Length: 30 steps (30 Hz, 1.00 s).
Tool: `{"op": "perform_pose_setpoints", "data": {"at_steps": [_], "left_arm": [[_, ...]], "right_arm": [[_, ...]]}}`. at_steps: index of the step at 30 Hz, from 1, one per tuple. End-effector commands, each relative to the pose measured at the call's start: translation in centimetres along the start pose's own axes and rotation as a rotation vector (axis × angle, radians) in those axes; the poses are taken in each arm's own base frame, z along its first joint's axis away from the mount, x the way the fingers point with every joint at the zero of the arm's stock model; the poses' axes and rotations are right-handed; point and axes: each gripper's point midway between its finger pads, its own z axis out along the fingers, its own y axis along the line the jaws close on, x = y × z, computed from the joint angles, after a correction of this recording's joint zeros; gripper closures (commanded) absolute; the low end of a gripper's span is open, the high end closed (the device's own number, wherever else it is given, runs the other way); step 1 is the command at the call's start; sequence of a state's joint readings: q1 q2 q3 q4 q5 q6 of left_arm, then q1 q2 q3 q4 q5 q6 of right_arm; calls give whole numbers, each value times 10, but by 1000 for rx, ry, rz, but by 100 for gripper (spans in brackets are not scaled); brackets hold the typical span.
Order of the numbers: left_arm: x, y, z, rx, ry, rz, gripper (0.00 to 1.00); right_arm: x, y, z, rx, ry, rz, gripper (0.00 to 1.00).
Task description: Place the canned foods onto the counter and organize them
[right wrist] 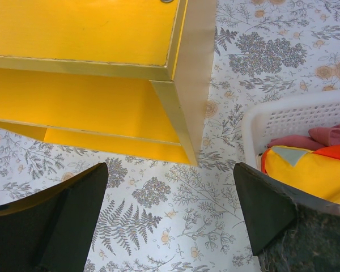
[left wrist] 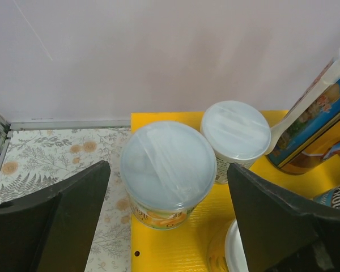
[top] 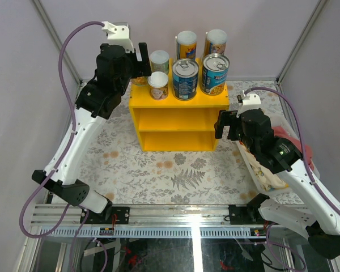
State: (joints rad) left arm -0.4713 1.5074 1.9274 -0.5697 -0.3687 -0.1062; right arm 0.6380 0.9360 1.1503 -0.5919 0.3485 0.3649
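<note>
The yellow counter [top: 175,122] stands mid-table. On its top are two tall cans [top: 187,44] [top: 215,41], two blue tins [top: 185,79] [top: 214,73] and two small cans [top: 159,61] [top: 157,85]. My left gripper [top: 143,65] is over the top's left edge, and its arm mostly hides a third small can in the top view. In the left wrist view that white-lidded can [left wrist: 168,167] stands on the counter top [left wrist: 175,243] between the open fingers of my left gripper [left wrist: 167,165], without touching them. My right gripper [right wrist: 170,167] is open and empty above the table by the counter's front right corner [right wrist: 175,107].
A white basket [right wrist: 283,116] of coloured cloth sits right of my right gripper, also seen in the top view [top: 272,170]. Another small can [left wrist: 235,133] and a tall can [left wrist: 323,113] stand close to the right of the left fingers. Enclosure walls surround the table.
</note>
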Motion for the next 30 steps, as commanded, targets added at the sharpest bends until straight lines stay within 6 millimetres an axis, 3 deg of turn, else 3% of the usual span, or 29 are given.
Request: {"op": "perform_pose_setpoints", "data": {"at_steps": [1, 8, 16, 23, 30], "left_arm": [[-66, 12, -37, -29, -188, -121, 16], [-83, 59, -69, -238, -274, -211, 11], [-68, 115, -77, -374, -251, -291, 7], [-6, 156, -73, -490, -128, -291, 1], [81, 189, -77, -564, -40, -351, 1]], "right_arm": [[-24, 1, -8, -14, -75, 12, 1], [-40, -12, -16, 51, -124, -7, 0], [-54, -32, -29, 150, -184, -9, 1], [-63, -62, -43, 296, -230, -41, 1], [-54, -89, -55, 419, -256, -46, 1]]}}
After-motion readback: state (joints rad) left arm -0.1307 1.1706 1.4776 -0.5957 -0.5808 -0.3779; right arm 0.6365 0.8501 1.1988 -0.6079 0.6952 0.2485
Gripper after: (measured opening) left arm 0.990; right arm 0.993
